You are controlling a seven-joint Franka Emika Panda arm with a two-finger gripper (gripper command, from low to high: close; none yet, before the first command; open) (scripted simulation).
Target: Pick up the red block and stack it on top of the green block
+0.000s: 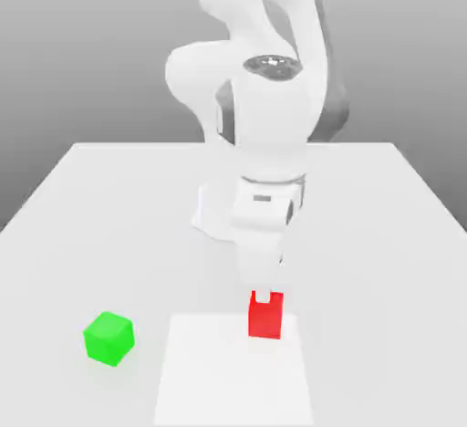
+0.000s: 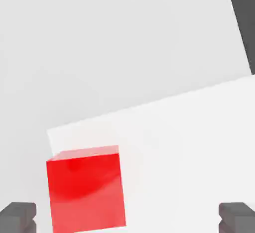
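Note:
The red block (image 1: 265, 317) rests on a paler white patch (image 1: 233, 375) of the table, near that patch's far edge. My gripper (image 1: 264, 295) hangs straight down right over it, with one finger tip showing at the block's top edge. In the hand view the red block (image 2: 85, 189) lies between the two dark fingertips (image 2: 18, 217), much closer to one of them. The gripper (image 2: 127, 219) is open, its jaws wide apart and gripping nothing. The green block (image 1: 109, 338) sits alone on the table toward the exterior view's left, about a third of the table's width from the red one.
The arm's white base (image 1: 219, 215) stands behind the red block at mid-table. The light grey table (image 1: 383, 234) stretches out on both sides. In the hand view a dark strip (image 2: 244, 18) past the table's edge shows in one corner.

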